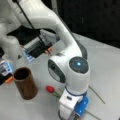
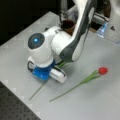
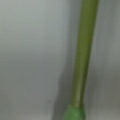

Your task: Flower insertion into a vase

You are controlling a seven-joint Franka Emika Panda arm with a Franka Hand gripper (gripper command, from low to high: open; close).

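You see soft, even light on the pale table (image 1: 107,62), dark backgrounds behind, and all views blurred. In the wrist view the green stem (image 3: 83,57) casts a faint shadow leftward.

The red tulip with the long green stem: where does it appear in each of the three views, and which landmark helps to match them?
Front view: the red tulip with the long green stem lies at lower centre, beside the brown wooden cylinder vase.
Front view: its bloom is hidden behind the arm, the stem running toward lower left.
Wrist view: only a green stem shows, upright at right of centre.
Shared landmark: the grey table.
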